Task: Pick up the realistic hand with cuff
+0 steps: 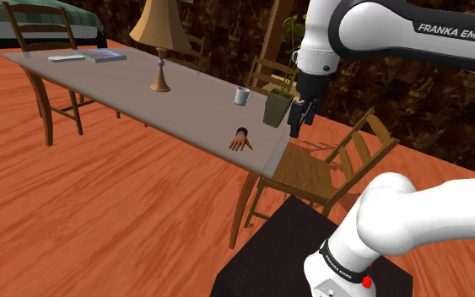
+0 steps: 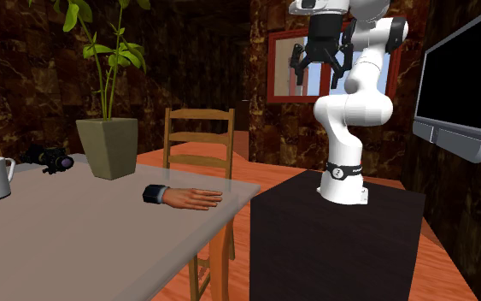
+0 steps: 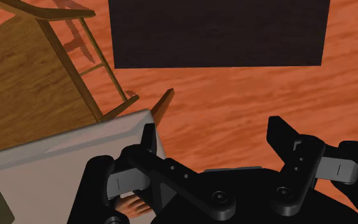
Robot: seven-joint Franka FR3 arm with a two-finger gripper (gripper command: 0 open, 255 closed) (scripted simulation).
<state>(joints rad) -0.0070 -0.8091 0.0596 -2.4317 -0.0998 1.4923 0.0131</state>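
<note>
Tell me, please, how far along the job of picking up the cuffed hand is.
Nothing looks done: the lifelike hand with cuff lies flat on the grey table near its corner, untouched. In hand: the robot's black hand hangs open in the air, apart from it. Left: lower over it, close on it and lift.

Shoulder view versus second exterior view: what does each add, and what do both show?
Shoulder view adds the lamp and the books farther along the table. Second exterior view adds a dark screen at its right edge and a small black object beside the planter. Both show the hand with cuff near the table's corner, the mug and the open gripper in the air, clear of it.
</note>
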